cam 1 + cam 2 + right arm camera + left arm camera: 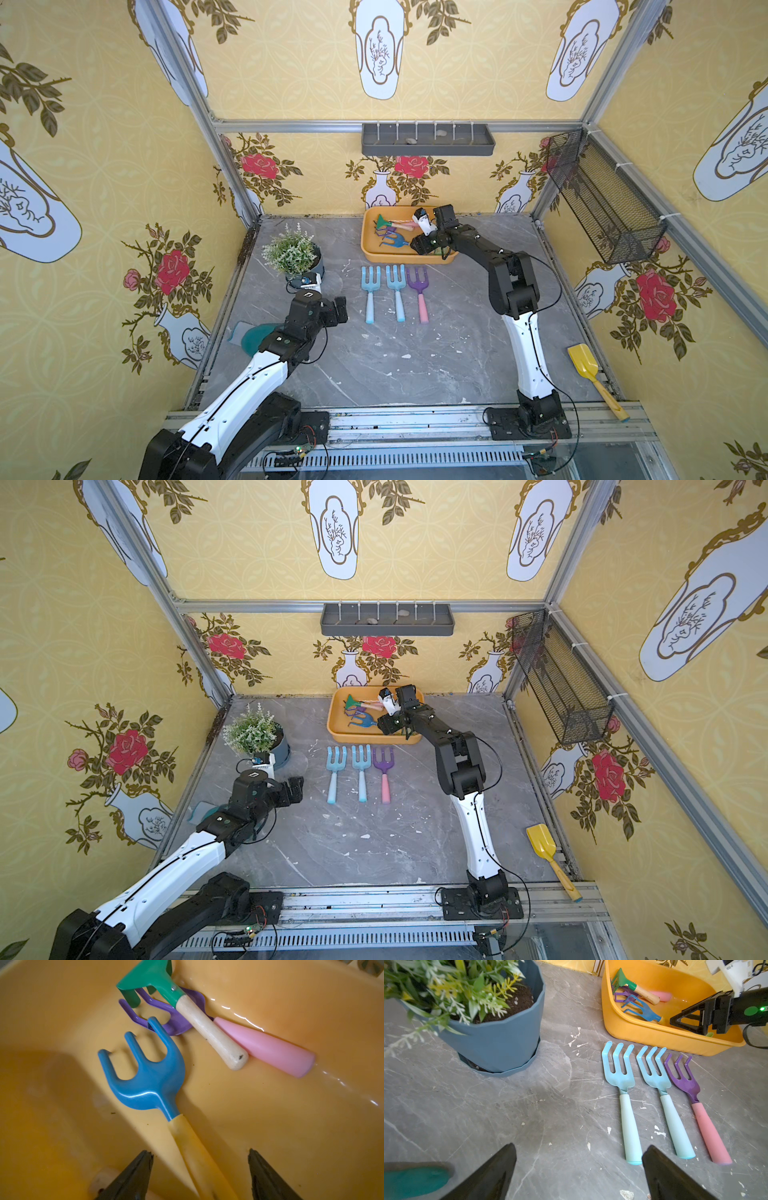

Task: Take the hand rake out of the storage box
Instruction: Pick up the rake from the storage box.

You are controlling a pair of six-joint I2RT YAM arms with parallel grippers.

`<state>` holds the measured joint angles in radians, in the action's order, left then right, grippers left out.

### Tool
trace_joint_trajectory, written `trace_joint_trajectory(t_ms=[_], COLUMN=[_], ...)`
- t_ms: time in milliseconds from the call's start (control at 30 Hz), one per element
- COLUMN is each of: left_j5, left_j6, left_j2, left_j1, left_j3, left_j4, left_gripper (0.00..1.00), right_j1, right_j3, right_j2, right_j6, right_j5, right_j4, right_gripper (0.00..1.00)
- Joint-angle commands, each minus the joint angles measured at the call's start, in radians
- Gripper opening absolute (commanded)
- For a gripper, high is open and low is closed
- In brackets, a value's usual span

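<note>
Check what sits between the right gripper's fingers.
The yellow handle of the blue hand rake, lying in the storage box, runs between the open fingers of the right gripper, with a gap on each side. The right wrist view shows it.

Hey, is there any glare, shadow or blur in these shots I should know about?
Right wrist view: glare streaks on the storage box wall beside the pink handle, a shadow across its floor; left wrist view: the teal object is blurred.

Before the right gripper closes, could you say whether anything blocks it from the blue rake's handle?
Nothing visible: the right gripper is open astride the blue rake's handle; one tine overlaps the purple rake.
</note>
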<state>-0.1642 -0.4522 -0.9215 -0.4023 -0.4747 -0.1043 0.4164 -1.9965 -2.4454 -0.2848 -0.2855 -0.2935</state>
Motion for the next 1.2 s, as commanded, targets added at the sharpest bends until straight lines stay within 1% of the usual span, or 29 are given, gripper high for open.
trace_joint_trajectory(t_ms=[0,300,433,533,633,700,733,900,1000,1167], left_j5=[0.004,0.009,0.014,0.013,0.008,0.007,0.008,0.006,0.002,-0.001], left_j6=[0.012,0.011,0.009,0.006,0.006,0.006,0.005,0.005,0.006,0.007], left_j2=[-0.017,-0.032,-0.034,-0.029,-0.027,-0.027,-0.027,-0.029,-0.028,-0.032], left_j1=[0.0,0.001,0.0,0.001,0.001,0.001,0.0,0.001,0.0,0.0], left_j3=[-0.002,-0.008,-0.008,-0.009,-0.007,-0.008,-0.008,-0.012,-0.013,-0.015], left_j4=[0.029,0.032,0.032,0.025,0.023,0.023,0.023,0.022,0.018,0.017], left_gripper=[1.0,1.0,1.0,1.0,1.0,1.0,1.0,1.0,1.0,1.0], right_j1=[-0.005,-0.019,-0.02,-0.02,-0.018,-0.016,-0.016,-0.016,-0.016,-0.014], right_j3=[-0.056,-0.283,-0.304,-0.3,-0.279,-0.26,-0.243,-0.157,-0.136,-0.099], right_j2=[-0.047,-0.208,-0.237,-0.244,-0.236,-0.223,-0.212,-0.154,-0.136,-0.094], right_j6=[-0.068,-0.173,-0.2,-0.211,-0.229,-0.24,-0.243,-0.25,-0.257,-0.268], right_j5=[-0.041,-0.053,-0.089,-0.115,-0.144,-0.153,-0.156,-0.159,-0.16,-0.163], right_j4=[-0.014,-0.08,-0.064,-0.049,-0.033,-0.02,-0.006,0.069,0.077,0.097], right_gripper=[0.76,0.75,0.73,0.67,0.57,0.48,0.46,0.3,0.23,0.15])
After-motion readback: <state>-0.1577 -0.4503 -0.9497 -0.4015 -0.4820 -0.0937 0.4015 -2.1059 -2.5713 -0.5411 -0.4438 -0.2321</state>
